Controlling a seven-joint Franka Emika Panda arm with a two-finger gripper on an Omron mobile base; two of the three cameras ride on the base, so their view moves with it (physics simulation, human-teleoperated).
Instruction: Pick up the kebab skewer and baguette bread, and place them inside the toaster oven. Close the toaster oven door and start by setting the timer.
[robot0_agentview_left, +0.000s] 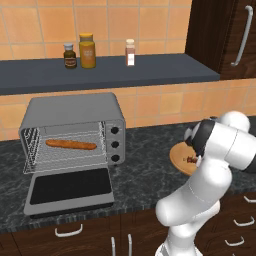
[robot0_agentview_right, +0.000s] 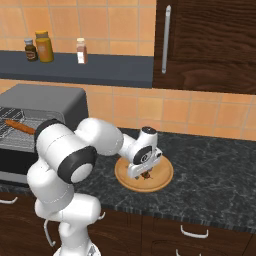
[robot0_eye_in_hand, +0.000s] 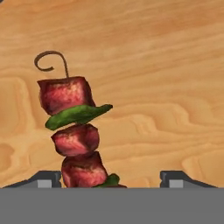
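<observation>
Hovering low over the round wooden plate (robot0_agentview_right: 161, 179), the gripper (robot0_eye_in_hand: 110, 178) stands spread, its 2 tips either side of the skewer (robot0_eye_in_hand: 74, 131) without pinching it. Red meat cubes and green slivers lie on smooth grained wood, near the plate's middle. Left, the baguette (robot0_agentview_left: 70, 144) rests on the oven (robot0_agentview_left: 75, 131) rack, door (robot0_agentview_left: 70, 190) dropped flat.

Glossy white rounded arm (robot0_agentview_right: 75, 150) segments with black joint bands.

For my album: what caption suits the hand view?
Open gripper poised over kebab skewer lying on wooden plate.
</observation>
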